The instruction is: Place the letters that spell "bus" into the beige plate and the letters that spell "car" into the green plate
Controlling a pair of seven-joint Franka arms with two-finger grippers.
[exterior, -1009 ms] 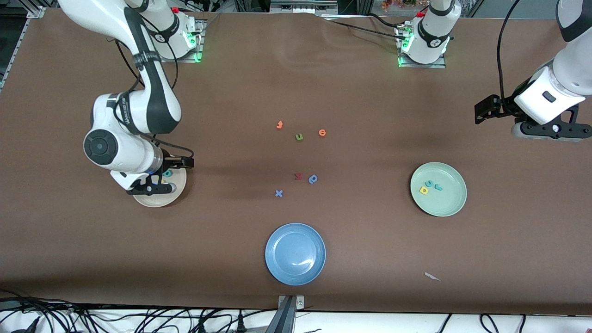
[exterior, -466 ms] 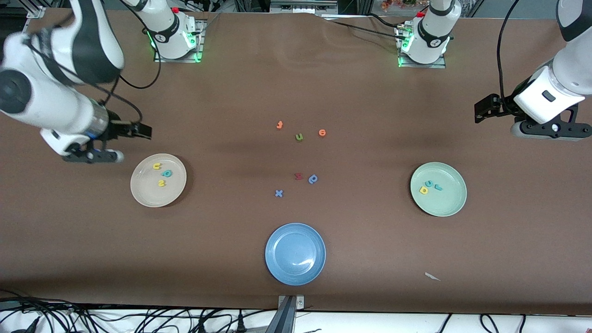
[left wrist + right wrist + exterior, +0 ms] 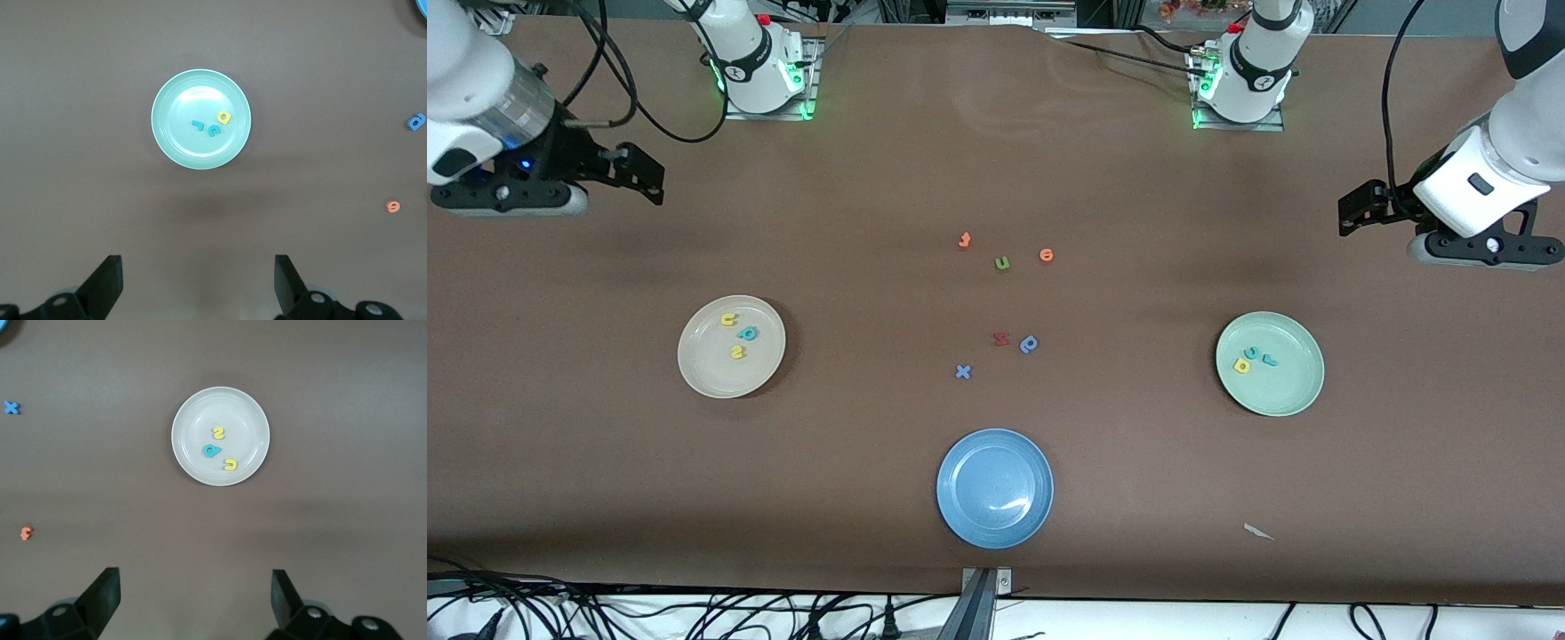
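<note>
Now, beige plate: the round cream-beige plate (image 3: pixel 732 346) holds yellow "u" (image 3: pixel 728 320), teal "b" (image 3: pixel 748 333), yellow "s" (image 3: pixel 737 353), sorted as "bus".
Green plate: the mint-green plate (image 3: pixel 1270 364) holds teal "c" (image 3: pixel 1251 353), teal "r" (image 3: pixel 1269 360), yellow "a" (image 3: pixel 1240 365), spelling "car".
Tools: left tool (image 3: pixel 199 285) and right tool (image 3: pixel 195 603) hang spread, empty, over bare brown counter (image 3: pixel 1138 498); job apparently done.

Blue plate (image 3: pixel 995 488), loose letters (image 3: pixel 1002 263), perhaps paper scrap (image 3: pixel 1257 532).
</note>
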